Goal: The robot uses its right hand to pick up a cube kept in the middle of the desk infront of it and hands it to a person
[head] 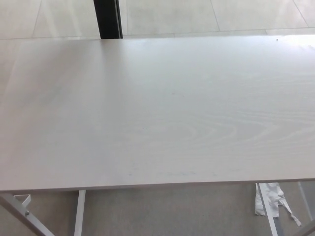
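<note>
From my head camera I looked down on the desk (157,113), a pale wood-grain top that filled nearly the whole view, its far edge running along the tiled floor (206,14) and its near edge cutting across low in the picture. Neither of my hands showed at all; my right hand was out of view and so was my left, so I could not tell whether their fingers were apart or together, nor whether either one held anything. The cube I was meant to pick up was nowhere to be seen: not in the middle of the desk, not toward any corner, not along any edge. No person's hand or sleeve showed either. I judged that with no cube on the top there was nothing for my right hand to reach for, and the pick was already over, a person having taken the cube away.

Beyond the far edge, toward the far left corner, a dark upright post (108,18) stood against the floor. Under the near edge I saw the white desk legs (78,211) toward the near left corner, and below the near right corner a crumpled strip of white tape or paper (269,196) hung beside the frame, well clear of the working surface
</note>
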`<state>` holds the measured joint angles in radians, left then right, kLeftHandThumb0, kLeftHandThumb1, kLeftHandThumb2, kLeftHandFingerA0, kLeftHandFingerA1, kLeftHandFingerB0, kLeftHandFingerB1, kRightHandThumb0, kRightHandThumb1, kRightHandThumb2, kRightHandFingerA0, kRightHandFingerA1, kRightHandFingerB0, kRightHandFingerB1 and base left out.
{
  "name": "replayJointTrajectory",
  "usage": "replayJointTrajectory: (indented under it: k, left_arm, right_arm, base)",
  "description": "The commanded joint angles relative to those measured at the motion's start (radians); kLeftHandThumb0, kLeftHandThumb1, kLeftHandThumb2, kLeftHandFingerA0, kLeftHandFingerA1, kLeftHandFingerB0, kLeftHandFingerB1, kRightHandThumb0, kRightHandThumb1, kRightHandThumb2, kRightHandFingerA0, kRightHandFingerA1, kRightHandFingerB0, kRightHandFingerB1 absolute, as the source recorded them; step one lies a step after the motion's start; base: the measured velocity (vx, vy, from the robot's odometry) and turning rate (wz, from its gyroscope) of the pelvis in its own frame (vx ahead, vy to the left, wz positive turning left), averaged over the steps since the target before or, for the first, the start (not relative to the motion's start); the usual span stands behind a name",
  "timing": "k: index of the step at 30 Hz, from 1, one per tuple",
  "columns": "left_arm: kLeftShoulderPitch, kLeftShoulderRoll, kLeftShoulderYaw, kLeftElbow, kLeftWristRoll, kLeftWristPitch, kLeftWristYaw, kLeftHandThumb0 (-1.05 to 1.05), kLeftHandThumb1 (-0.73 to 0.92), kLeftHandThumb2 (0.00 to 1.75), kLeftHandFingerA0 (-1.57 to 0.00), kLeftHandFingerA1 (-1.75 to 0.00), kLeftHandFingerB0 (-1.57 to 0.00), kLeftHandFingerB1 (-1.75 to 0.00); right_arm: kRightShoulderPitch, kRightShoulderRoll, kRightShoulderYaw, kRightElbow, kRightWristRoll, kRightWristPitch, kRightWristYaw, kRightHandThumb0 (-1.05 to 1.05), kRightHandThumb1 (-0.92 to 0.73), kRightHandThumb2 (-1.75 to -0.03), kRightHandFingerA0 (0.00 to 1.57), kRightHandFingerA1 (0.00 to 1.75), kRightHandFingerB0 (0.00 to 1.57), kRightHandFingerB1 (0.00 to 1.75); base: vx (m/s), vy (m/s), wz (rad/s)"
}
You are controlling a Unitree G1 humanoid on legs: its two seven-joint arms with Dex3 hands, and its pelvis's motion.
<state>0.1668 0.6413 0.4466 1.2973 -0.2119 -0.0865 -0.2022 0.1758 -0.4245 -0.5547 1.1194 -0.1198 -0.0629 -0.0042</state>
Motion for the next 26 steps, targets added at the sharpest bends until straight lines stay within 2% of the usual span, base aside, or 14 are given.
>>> replayJointTrajectory:
  k: [1, 10, 11, 12, 13, 14, 15, 16, 17, 18, 20, 21, 22, 26]
  left_arm:
    - [0.004, 0.015, 0.015, 0.002, -0.007, -0.010, -0.007, -0.68, 0.79, 0.64, -0.43, -0.51, -0.42, -0.39]
    - [-0.002, 0.032, 0.009, 0.002, 0.003, -0.013, -0.013, -0.67, 0.80, 0.64, -0.43, -0.52, -0.41, -0.40]
    - [-0.003, 0.040, 0.000, 0.001, 0.013, -0.012, -0.005, -0.69, 0.80, 0.64, -0.44, -0.52, -0.43, -0.39]
    - [-0.005, 0.041, -0.002, 0.000, 0.015, -0.011, -0.007, -0.68, 0.80, 0.64, -0.42, -0.51, -0.44, -0.39]
    - [-0.006, 0.041, 0.000, 0.000, 0.012, -0.009, -0.011, -0.67, 0.80, 0.64, -0.42, -0.52, -0.43, -0.40]
    - [-0.004, 0.042, -0.004, 0.000, 0.014, -0.010, -0.015, -0.68, 0.81, 0.64, -0.40, -0.51, -0.43, -0.40]
    - [-0.001, 0.043, -0.015, 0.001, 0.026, -0.014, -0.015, -0.68, 0.81, 0.64, -0.40, -0.51, -0.43, -0.40]
    - [-0.001, 0.042, -0.015, 0.004, 0.024, -0.010, -0.011, -0.66, 0.81, 0.64, -0.43, -0.50, -0.42, -0.40]
    - [0.001, 0.042, -0.011, 0.005, 0.019, -0.006, -0.012, -0.65, 0.80, 0.64, -0.44, -0.51, -0.44, -0.41]
    - [0.021, 0.042, -0.016, 0.008, 0.025, -0.005, -0.008, -0.66, 0.80, 0.64, -0.45, -0.50, -0.45, -0.40]
    - [0.033, 0.041, -0.018, 0.008, 0.026, -0.008, -0.010, -0.65, 0.79, 0.64, -0.44, -0.51, -0.43, -0.41]
    - [0.042, 0.041, -0.016, 0.010, 0.023, -0.010, -0.012, -0.66, 0.78, 0.63, -0.45, -0.53, -0.42, -0.42]
    - [0.056, 0.041, -0.020, 0.013, 0.029, -0.013, -0.007, -0.66, 0.78, 0.63, -0.45, -0.53, -0.43, -0.42]
    - [0.066, 0.043, -0.016, 0.016, 0.024, -0.011, -0.012, -0.67, 0.77, 0.63, -0.45, -0.56, -0.41, -0.44]
  right_arm:
    - [-0.005, -0.032, 0.008, 0.019, 0.087, -0.018, 0.072, -0.60, -0.48, -0.82, 0.26, 0.65, 0.19, 0.53]
    - [0.000, -0.026, 0.006, -0.024, 0.161, 0.031, 0.103, -0.54, -0.44, -0.77, 0.20, 0.62, 0.17, 0.50]
    - [-0.028, -0.037, 0.007, 0.004, 0.163, 0.039, 0.092, -0.48, -0.57, -0.58, 0.22, 0.61, 0.21, 0.41]
    - [-0.042, -0.050, 0.011, 0.012, 0.162, 0.050, 0.089, -0.52, -0.44, -0.77, 0.26, 0.64, 0.17, 0.49]
    - [-0.054, -0.065, 0.025, 0.018, 0.150, 0.063, 0.081, -0.52, -0.59, -0.57, 0.41, 0.83, 0.23, 0.39]
    - [-0.080, -0.094, 0.047, 0.029, 0.130, 0.094, 0.080, -0.45, -0.41, -0.90, 0.85, 1.08, 0.10, 0.50]
    - [-0.102, -0.119, 0.057, 0.039, 0.130, 0.122, 0.092, -0.45, -0.41, -0.90, 0.85, 1.08, 0.10, 0.50]
    - [-0.105, -0.126, 0.061, 0.048, 0.141, 0.130, 0.102, -0.54, -0.59, -0.58, 0.76, 1.21, 0.20, 0.42]
    - [-0.100, -0.126, 0.059, 0.050, 0.150, 0.134, 0.104, -0.53, -0.61, -0.58, 0.67, 1.13, 0.24, 0.42]
    - [-0.070, -0.125, 0.056, 0.051, 0.161, 0.129, 0.106, -0.43, -0.41, -0.90, 0.86, 1.06, 0.09, 0.50]
    - [-0.049, -0.125, 0.067, 0.045, 0.161, 0.120, 0.110, -0.58, -0.48, -0.78, 0.77, 1.11, 0.20, 0.48]
    - [-0.020, -0.112, 0.083, 0.023, 0.152, 0.090, 0.119, -0.56, -0.45, -0.79, 0.27, 0.63, 0.20, 0.48]
    - [0.018, -0.095, 0.093, 0.000, 0.153, 0.049, 0.128, -0.52, -0.56, -0.57, 0.27, 0.56, 0.27, 0.36]
    - [0.070, -0.080, 0.084, -0.002, 0.179, -0.004, 0.137, -0.54, -0.54, -0.56, 0.26, 0.59, 0.28, 0.38]
  base:
    - [0.00, 0.000, 0.00]
    - [0.00, 0.000, 0.00]
    - [0.00, 0.000, 0.00]
    - [0.00, 0.000, 0.00]
    - [0.00, 0.000, 0.00]
    - [0.00, 0.000, 0.00]
    - [0.00, 0.000, 0.00]
    - [0.00, 0.000, 0.00]
    - [0.00, 0.000, 0.00]
    - [0.00, 0.000, 0.00]
    - [0.00, 0.000, 0.00]
    - [0.02, -0.016, 0.06]
    - [0.00, 0.000, 0.00]
    - [0.00, 0.000, 0.00]
